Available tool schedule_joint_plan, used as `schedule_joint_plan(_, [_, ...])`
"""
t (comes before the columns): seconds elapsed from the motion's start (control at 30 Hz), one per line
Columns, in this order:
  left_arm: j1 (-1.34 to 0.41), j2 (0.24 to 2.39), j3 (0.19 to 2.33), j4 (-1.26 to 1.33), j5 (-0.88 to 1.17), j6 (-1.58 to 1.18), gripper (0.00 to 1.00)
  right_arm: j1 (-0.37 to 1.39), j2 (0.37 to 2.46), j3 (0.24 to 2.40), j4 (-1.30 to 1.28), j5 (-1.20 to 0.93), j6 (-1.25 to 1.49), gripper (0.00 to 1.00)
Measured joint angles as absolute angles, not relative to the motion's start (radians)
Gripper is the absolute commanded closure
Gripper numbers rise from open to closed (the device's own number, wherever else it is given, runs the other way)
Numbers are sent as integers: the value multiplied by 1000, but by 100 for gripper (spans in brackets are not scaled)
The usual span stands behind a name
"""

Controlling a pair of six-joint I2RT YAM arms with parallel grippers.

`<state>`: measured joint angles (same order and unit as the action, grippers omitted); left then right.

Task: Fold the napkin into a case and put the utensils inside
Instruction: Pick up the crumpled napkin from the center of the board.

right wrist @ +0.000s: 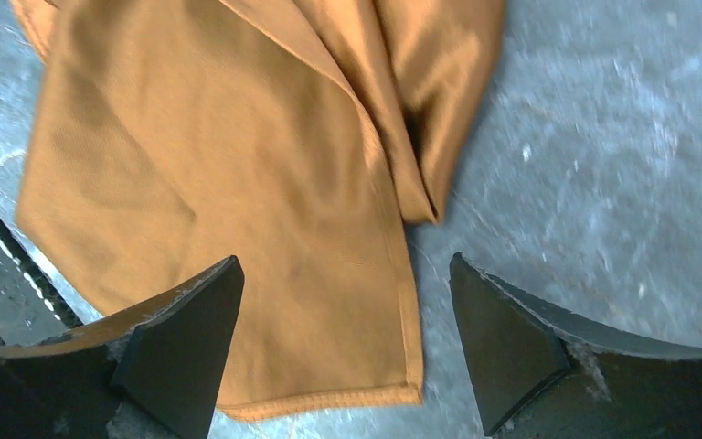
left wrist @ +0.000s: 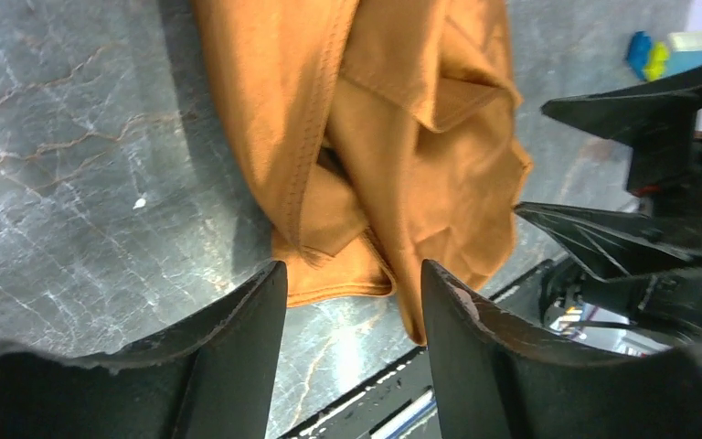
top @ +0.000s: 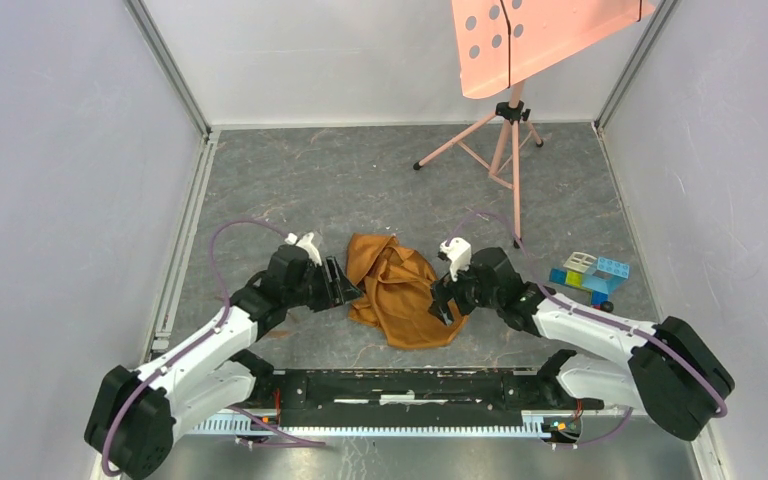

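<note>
Left wrist view first: the left gripper [left wrist: 354,274] has its jaws spread fairly wide with nothing pinched in them. A hemmed corner of the napkin [left wrist: 393,137] sits right in the gap between the two black fingers [left wrist: 238,357], down on the table [left wrist: 73,183]. Whether the tips actually touch it, I can't tell. Just past the bunched-up napkin you can see the right gripper [left wrist: 535,157] facing back this way, and a bit of the blocks [left wrist: 649,55] far behind it.

Right wrist view is much the same story: jaws wide apart, holding nothing. A flat hemmed corner of the napkin lies under the gap, and a rumpled fold runs up beyond it.

From the top camera, the two grippers sit at either side of the napkin, the left one at its left edge and the right one at its right edge. The napkin is a crumpled heap, not folded into anything yet, roughly mid-table toward the near side. The blocks are off to the right, well clear of the napkin. The pink panel [top: 530,35] on its tripod [top: 500,140] stands at the far side.
</note>
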<state>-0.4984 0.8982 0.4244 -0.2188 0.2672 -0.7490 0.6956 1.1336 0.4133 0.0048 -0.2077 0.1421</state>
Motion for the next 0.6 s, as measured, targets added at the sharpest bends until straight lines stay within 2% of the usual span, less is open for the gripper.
schedule_joint_plan(0.2, [-536,932,371,-173,196,-796,39,731,1232,455,153,-215,113,21])
schedule_joint_plan(0.33, [-540,936,359,-136,167,-818,43,745,1318,504,213,-226,99,28])
schedule_joint_plan(0.6, [-541,1069,358,-36,159,-835,60,814,1407,531,259,-181,79,45])
